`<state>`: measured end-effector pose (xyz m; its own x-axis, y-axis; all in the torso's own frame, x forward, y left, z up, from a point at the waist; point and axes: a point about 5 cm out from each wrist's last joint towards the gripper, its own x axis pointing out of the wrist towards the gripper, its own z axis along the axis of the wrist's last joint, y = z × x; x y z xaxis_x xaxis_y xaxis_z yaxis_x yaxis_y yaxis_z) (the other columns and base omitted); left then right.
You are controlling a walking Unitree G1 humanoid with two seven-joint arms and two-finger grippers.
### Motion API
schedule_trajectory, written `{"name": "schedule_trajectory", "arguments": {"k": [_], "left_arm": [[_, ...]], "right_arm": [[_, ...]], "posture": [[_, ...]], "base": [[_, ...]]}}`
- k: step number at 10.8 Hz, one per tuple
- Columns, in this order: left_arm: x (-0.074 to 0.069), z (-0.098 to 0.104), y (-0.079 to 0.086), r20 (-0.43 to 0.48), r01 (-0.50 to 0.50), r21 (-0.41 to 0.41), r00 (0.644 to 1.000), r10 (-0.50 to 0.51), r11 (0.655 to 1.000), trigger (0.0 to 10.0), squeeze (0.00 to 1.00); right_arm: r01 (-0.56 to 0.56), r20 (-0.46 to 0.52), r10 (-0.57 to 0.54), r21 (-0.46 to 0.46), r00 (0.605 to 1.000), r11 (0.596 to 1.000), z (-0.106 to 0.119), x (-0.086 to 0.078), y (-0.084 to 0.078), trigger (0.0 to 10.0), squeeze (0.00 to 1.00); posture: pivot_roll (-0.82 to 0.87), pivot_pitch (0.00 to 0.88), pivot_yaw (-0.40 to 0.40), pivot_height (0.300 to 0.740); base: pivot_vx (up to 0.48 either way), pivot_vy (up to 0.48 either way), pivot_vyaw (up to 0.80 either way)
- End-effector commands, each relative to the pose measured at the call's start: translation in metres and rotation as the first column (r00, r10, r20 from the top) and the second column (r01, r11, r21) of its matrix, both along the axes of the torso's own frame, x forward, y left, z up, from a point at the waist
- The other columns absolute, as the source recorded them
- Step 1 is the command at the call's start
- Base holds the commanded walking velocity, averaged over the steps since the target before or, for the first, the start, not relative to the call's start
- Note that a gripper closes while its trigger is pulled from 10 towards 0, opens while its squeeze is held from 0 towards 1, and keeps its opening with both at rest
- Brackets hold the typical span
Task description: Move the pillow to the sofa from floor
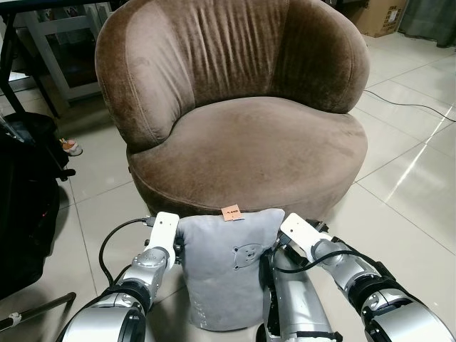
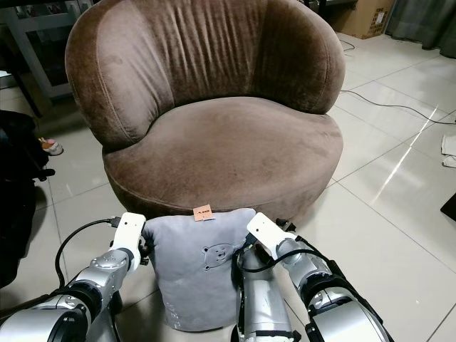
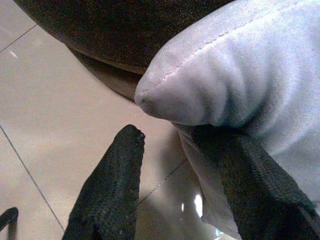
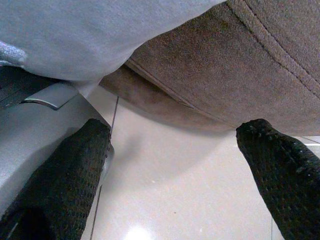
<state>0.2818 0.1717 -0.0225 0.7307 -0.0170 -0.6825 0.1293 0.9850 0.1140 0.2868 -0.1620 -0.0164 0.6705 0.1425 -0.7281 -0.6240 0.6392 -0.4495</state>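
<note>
You saw a grey rectangular fabric pillow (image 1: 228,267) with a small bear face on its front and an orange tag at its top edge. It stood upright between the robot's two silver arms, right in front of a round brown velvet tub sofa (image 1: 235,114), its top edge about level with the base of the seat. The sofa stood on a pale glossy tiled floor (image 1: 413,185).

The left gripper (image 3: 182,140) was at the pillow's left side. In the left wrist view its two black fingers were spread apart, one pressed against the underside of the pillow's corner and the other free above the tiles. The right gripper (image 4: 175,145) was at the pillow's right side. Its fingers were also wide apart with nothing between them, and the pillow's edge and the sofa's lower rim hung just beyond them.

A black bag (image 1: 25,199) sat to the robot's left. A black cable (image 1: 413,107) ran across the tiles to the right of the sofa.
</note>
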Motion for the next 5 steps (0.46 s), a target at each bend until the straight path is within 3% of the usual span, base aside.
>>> {"name": "schedule_trajectory", "arguments": {"k": [1, 3, 4, 5], "left_arm": [[-0.0011, -0.001, 0.0012, -0.009, -0.001, 0.01, 1.0, 0.001, 1.0, 10.0, 1.0], [-0.0015, -0.0015, 0.0009, -0.019, 0.0, 0.006, 1.0, 0.0, 1.0, 10.0, 0.98], [0.0022, 0.0016, 0.0007, -0.015, -0.052, -0.057, 0.999, 0.051, 0.997, 10.0, 0.0], [0.0059, 0.0051, 0.0021, 0.007, -0.072, -0.052, 0.997, 0.073, 0.996, 10.0, 0.0]], "right_arm": [[-0.019, -0.231, 0.011, -0.035, 0.973, 0.999, -0.0374, -0.0453, 0.0019, 10.0, 0.0], [-0.019, -0.229, 0.01, -0.035, 0.973, 0.999, -0.0368, -0.0443, 0.0029, 10.0, 0.0], [-0.022, -0.227, 0.013, -0.036, 0.974, 0.999, -0.036, -0.043, 0.0039, 10.0, 0.0], [-0.023, -0.226, 0.015, -0.035, 0.974, 0.999, -0.0358, -0.0427, 0.0041, 10.0, 0.0]], "posture": [[-0.18, 0.0, 0.034, 0.381], [-0.18, 0.0, 0.033, 0.381], [-0.18, 0.0, 0.03, 0.381], [-0.18, 0.0, 0.025, 0.381]], "base": [[0.0, 0.0, 0.0], [0.0, 0.0, 0.0], [0.0, 0.0, 0.0], [0.0, 0.0, 0.0]]}}
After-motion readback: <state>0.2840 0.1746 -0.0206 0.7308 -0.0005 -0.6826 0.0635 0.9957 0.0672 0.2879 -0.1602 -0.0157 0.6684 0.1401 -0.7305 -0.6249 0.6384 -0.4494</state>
